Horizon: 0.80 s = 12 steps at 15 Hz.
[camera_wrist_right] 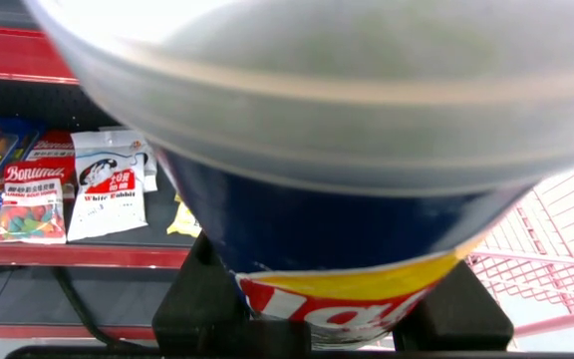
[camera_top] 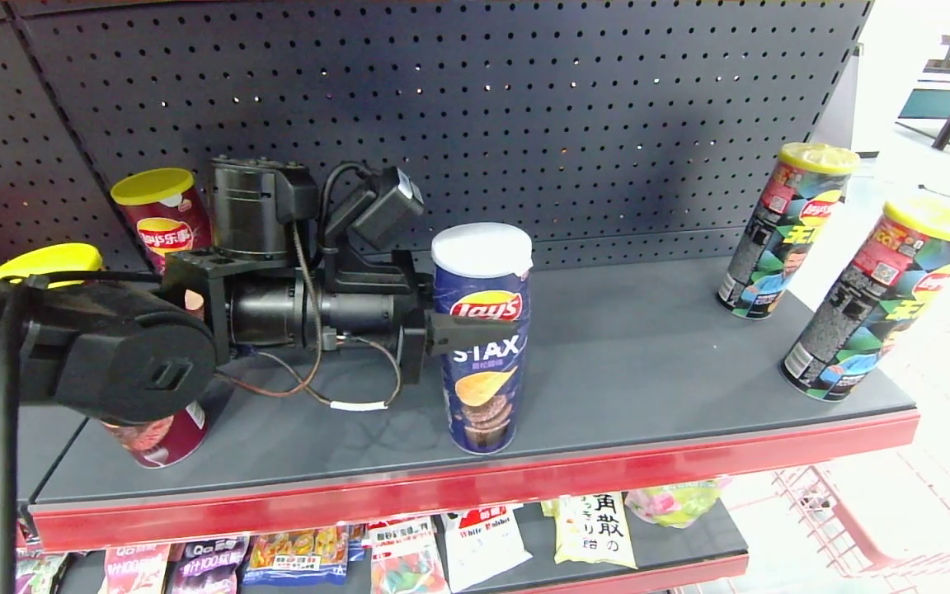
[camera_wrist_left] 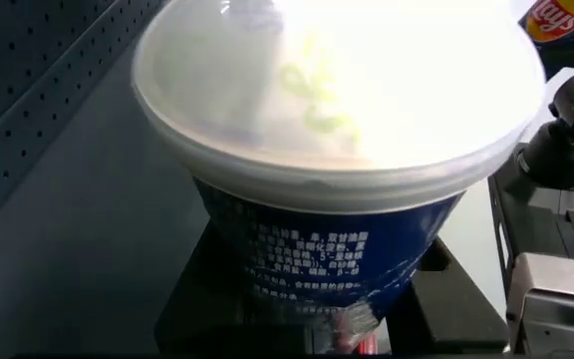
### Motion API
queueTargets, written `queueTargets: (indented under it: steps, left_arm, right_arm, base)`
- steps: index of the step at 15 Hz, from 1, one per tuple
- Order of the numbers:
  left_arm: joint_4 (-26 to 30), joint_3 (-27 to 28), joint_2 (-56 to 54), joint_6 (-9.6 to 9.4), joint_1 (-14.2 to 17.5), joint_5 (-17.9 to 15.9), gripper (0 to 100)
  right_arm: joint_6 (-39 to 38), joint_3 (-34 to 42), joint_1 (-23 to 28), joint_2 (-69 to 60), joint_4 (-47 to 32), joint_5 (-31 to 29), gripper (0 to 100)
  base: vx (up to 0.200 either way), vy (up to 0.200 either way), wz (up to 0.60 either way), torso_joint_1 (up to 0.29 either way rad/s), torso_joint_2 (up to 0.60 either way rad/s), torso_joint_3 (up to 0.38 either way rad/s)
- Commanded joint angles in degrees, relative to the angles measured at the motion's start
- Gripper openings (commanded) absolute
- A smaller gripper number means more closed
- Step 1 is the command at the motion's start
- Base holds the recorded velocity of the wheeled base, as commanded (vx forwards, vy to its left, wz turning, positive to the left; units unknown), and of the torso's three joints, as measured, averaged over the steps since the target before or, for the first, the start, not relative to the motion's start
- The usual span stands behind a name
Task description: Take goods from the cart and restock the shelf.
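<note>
A blue chip can [camera_top: 482, 363] with a white lid stands upright on the grey shelf [camera_top: 656, 371], near its front edge. My left gripper [camera_top: 475, 330] comes in from the left and is shut on the can's upper half, with one finger crossing the label. In the left wrist view the same blue can [camera_wrist_left: 317, 249] sits between the dark fingers of the left gripper [camera_wrist_left: 322, 311]. My right gripper [camera_wrist_right: 327, 321] is shut on a second blue can [camera_wrist_right: 347, 239] with a clear lid, held low in front of the lower shelf.
Maroon cans with yellow lids [camera_top: 163, 216] stand at the shelf's left, one [camera_top: 157, 437] under my arm. Two dark patterned cans [camera_top: 780, 231] [camera_top: 879, 301] stand at the right end. Snack bags [camera_top: 483, 540] fill the lower shelf. A red cart [camera_top: 854, 528] is at lower right.
</note>
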<state>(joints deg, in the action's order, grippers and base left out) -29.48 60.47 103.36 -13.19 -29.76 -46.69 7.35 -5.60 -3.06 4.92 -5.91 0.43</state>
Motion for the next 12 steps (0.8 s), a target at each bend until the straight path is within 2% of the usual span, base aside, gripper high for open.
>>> queueTargets:
  steps: [1,6,12]
  left_arm:
    - [0.0,-0.5,-0.4,0.01,0.0,0.0,0]
    - [-0.1,-3.8,-2.1,0.27,-0.8,0.5,0]
    - [0.0,-4.2,-2.6,0.36,-0.8,0.7,0]
  right_arm:
    - [0.0,0.0,0.0,0.1,-0.1,0.0,0]
    - [0.0,0.1,-0.1,0.1,0.0,0.0,0]
    - [0.0,0.3,-0.1,0.2,-0.1,0.0,0]
  base:
    - [0.0,0.0,0.0,0.0,0.0,0.0]
    - [0.0,0.0,0.0,0.0,0.0,0.0]
    - [0.0,0.0,0.0,0.0,0.0,0.0]
